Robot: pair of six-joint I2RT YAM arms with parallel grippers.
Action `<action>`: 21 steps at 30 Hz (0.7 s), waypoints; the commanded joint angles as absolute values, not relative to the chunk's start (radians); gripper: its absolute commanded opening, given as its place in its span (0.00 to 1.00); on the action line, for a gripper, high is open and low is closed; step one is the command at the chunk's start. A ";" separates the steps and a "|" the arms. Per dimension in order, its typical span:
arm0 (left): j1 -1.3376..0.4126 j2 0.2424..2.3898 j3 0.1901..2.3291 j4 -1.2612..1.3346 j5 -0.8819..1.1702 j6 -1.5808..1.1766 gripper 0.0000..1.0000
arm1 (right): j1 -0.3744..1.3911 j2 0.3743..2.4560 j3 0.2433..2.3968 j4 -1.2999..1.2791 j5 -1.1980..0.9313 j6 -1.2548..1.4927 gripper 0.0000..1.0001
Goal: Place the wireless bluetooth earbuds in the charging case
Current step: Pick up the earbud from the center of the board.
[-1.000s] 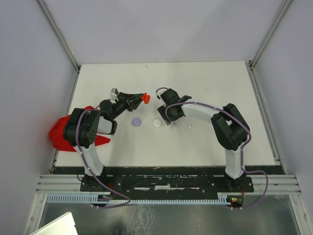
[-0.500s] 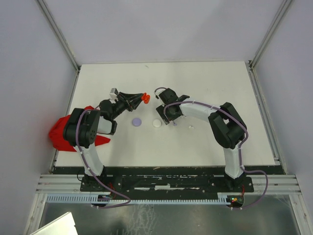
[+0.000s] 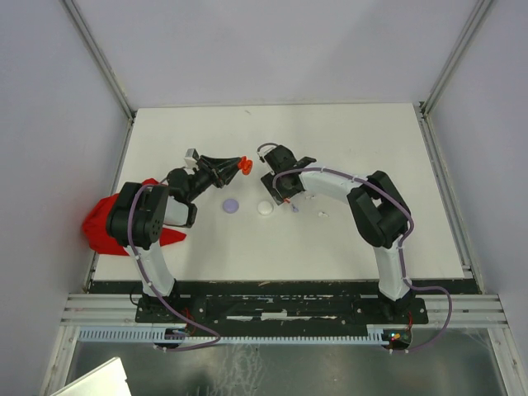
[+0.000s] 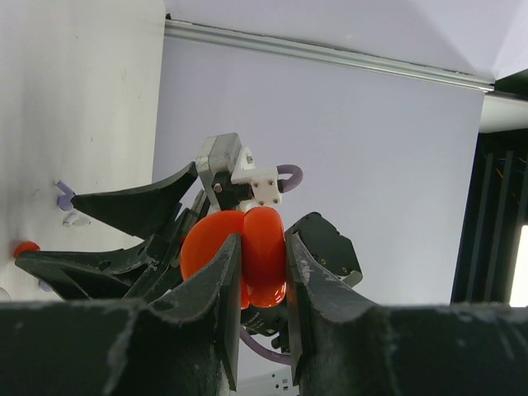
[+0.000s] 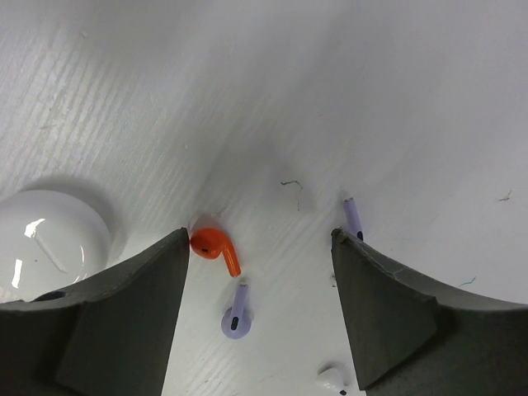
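Left gripper (image 4: 262,276) clamps red case (image 4: 264,243). Right gripper (image 5: 258,247) spread open, red earbud (image 5: 213,244) between jaws; apparently none inserted yet.

Seen from overhead, the left arm (image 3: 144,219) rises from its base at 7 o'clock and stretches its forearm toward 2 o'clock. Both fingers of the left gripper (image 4: 264,252) press tight against a red case (image 4: 206,247). The right arm (image 3: 375,210), based at 5 o'clock, folds sharply at the elbow and sends its forearm toward 9 o'clock. Its wrist tips the right gripper (image 5: 258,247) downward, with the two fingers spread wide apart and a red earbud between them.
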State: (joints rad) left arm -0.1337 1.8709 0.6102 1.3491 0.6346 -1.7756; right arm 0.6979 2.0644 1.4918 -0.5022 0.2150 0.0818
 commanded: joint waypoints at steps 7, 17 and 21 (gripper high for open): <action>-0.125 1.855 0.608 1.421 0.649 -1.775 0.03 | 0.696 2.087 1.571 -0.505 0.248 0.080 0.78; -0.122 1.861 0.605 1.431 0.649 -1.778 0.03 | 0.696 2.068 1.566 -0.527 0.095 0.080 0.71; -0.123 1.861 0.604 1.434 0.649 -1.780 0.03 | 0.696 2.074 1.566 -0.543 0.083 0.080 0.65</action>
State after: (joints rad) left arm -0.1299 1.8709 0.6083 1.3640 0.6350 -1.7760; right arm 0.6975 2.0857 1.5257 -0.5266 0.1204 0.0807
